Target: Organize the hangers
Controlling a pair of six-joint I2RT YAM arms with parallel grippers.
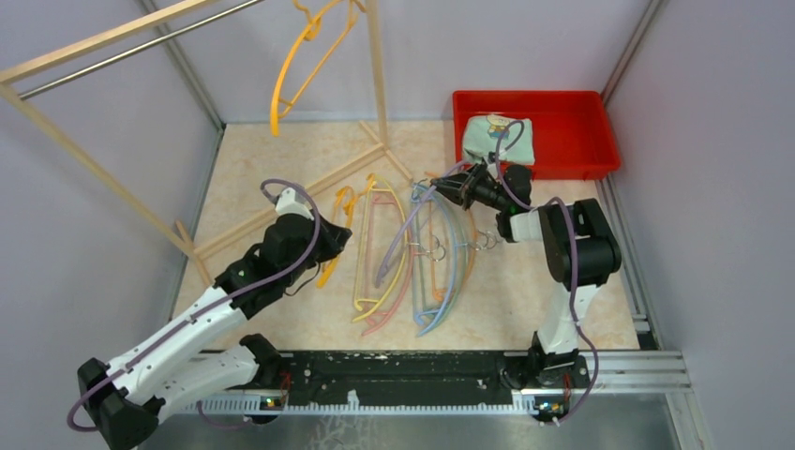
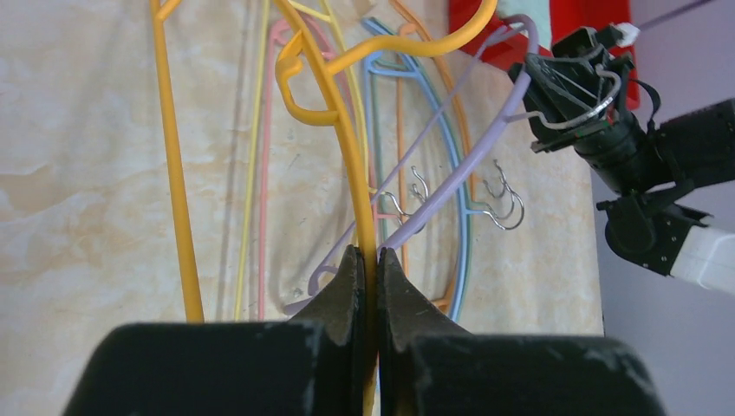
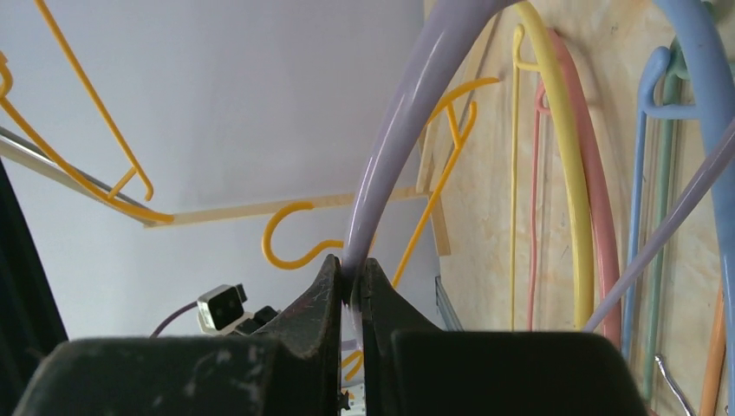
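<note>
My left gripper (image 1: 339, 236) is shut on an orange hanger (image 2: 342, 130), with its thin bar clamped between the jaws (image 2: 371, 256). My right gripper (image 1: 439, 192) is shut on a purple hanger (image 1: 398, 239), gripping the thick curved arm (image 3: 407, 113) at the tips (image 3: 350, 269). The purple hanger crosses a pile of yellow (image 1: 398, 281), pink (image 1: 394, 309), blue (image 1: 450, 291), green and orange hangers lying on the table. Another orange hanger (image 1: 300, 66) hangs from the rack rail.
The pale wooden rack frame (image 1: 377, 75) with its metal rail (image 1: 131, 52) stands at the back left, and its base beams (image 1: 300, 202) lie on the table. A red bin (image 1: 572, 108) holding a pale green cloth (image 1: 497, 141) sits at the back right.
</note>
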